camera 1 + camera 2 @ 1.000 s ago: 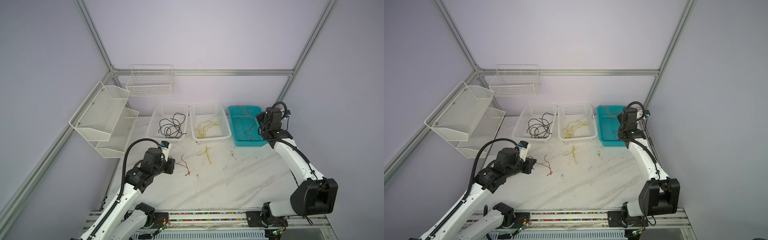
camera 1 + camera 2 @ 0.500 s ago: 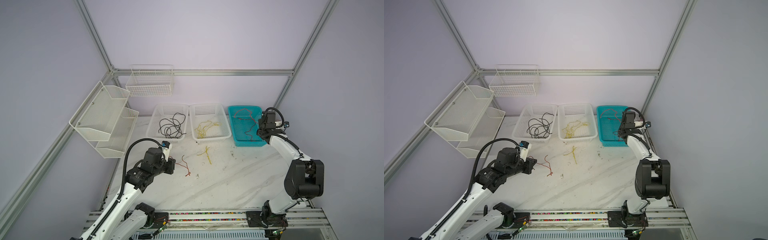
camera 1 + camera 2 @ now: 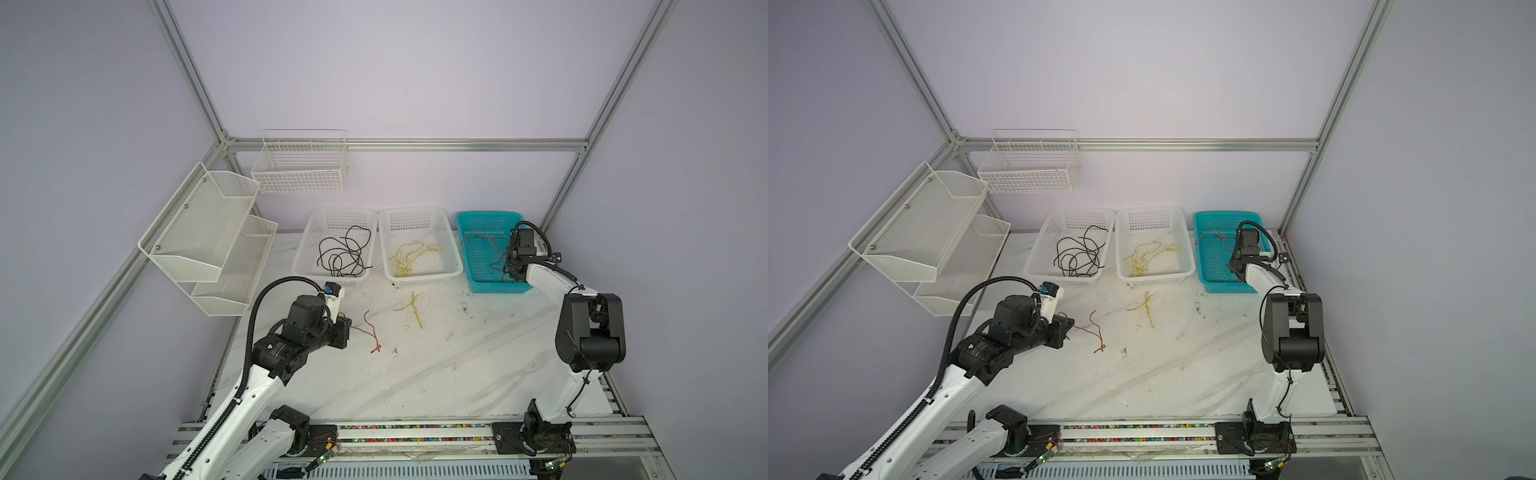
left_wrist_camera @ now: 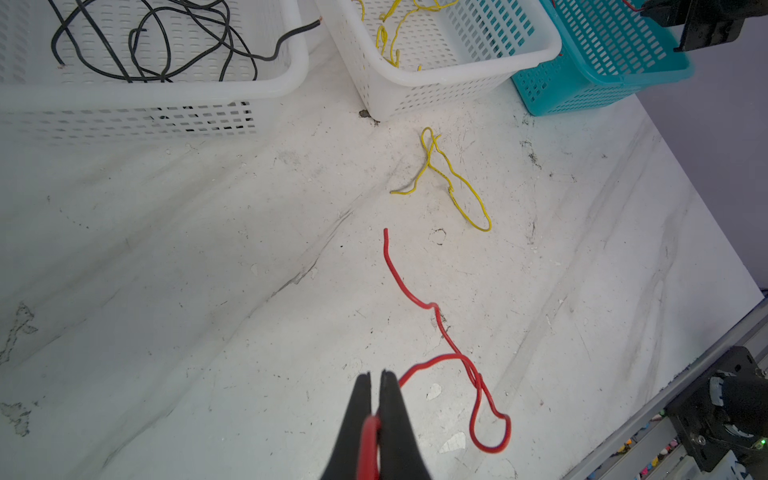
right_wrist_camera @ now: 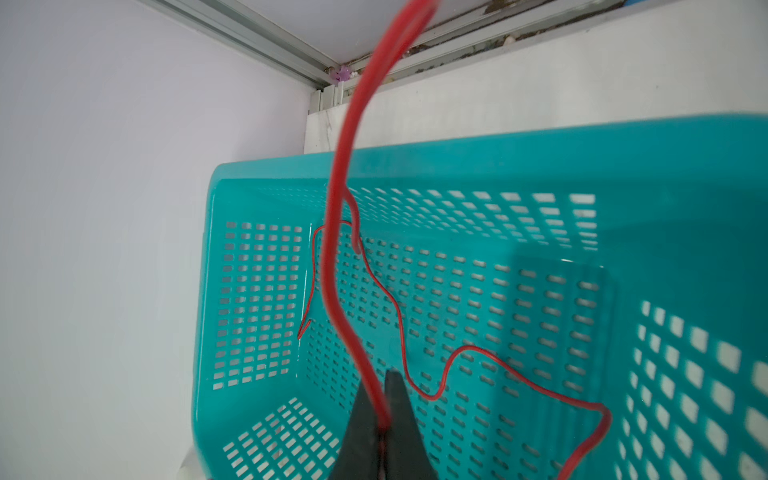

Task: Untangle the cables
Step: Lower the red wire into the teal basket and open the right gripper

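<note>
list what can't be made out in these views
- Lifted red cable in the right gripper: right wrist view, blurred near the lens, far end cut off by the top edge.
- Left gripper on the loose red cable: both top views, fingers too small and dark to tell apart.
- Black cables: left wrist view, cut off by the top edge.

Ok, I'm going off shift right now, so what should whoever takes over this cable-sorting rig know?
Grippers: left gripper is shut on a red cable that trails over the table. The right gripper is shut on a second red cable above the teal basket.
Done: black cables lie in the left white basket, yellow cables in the middle white basket.
Left: probably both red cables go into the teal basket, and the loose yellow cable on the table joins the yellows.
</note>
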`<state>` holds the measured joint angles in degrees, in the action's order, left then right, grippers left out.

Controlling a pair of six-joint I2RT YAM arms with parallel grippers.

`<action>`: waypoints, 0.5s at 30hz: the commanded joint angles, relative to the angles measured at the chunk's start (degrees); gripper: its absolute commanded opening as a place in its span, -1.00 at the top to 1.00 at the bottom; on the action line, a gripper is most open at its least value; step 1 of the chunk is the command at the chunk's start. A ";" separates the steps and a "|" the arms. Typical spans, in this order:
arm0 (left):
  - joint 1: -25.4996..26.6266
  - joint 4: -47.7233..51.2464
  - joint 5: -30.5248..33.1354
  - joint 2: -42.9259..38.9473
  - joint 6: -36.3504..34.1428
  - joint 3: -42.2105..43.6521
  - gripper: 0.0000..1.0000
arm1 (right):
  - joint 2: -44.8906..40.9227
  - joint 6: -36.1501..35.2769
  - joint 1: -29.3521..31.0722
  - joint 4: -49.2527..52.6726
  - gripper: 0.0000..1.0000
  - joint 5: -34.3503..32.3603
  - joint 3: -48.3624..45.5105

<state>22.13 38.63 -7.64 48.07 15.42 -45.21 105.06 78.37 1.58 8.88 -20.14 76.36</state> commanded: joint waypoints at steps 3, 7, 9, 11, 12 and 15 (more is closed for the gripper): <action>-0.38 -1.90 -1.23 -0.02 -0.83 0.97 1.00 | -0.26 3.01 -0.09 2.52 1.00 -2.10 1.09; -0.34 -1.98 -1.32 -0.08 -0.83 0.98 1.00 | -3.20 1.80 -0.09 4.83 1.00 -8.67 2.13; -0.38 -1.98 -1.41 0.01 -0.83 1.00 1.00 | -4.22 -0.91 -0.08 5.03 1.00 -12.08 3.01; -0.33 -1.97 -1.62 0.13 -0.91 0.90 1.00 | -4.21 -4.42 -0.09 4.91 1.00 -14.35 4.35; -0.36 -1.98 -1.72 0.21 -0.92 0.83 1.00 | -3.70 -5.33 -0.05 5.92 1.00 -15.53 5.14; -0.33 -2.07 -2.06 0.40 -1.09 0.99 1.00 | -0.91 -6.48 0.06 8.73 1.00 -15.92 7.61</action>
<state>22.13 38.63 -8.49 48.47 15.38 -45.21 103.33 74.32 1.58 13.41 -31.79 81.60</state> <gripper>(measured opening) 0.048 0.054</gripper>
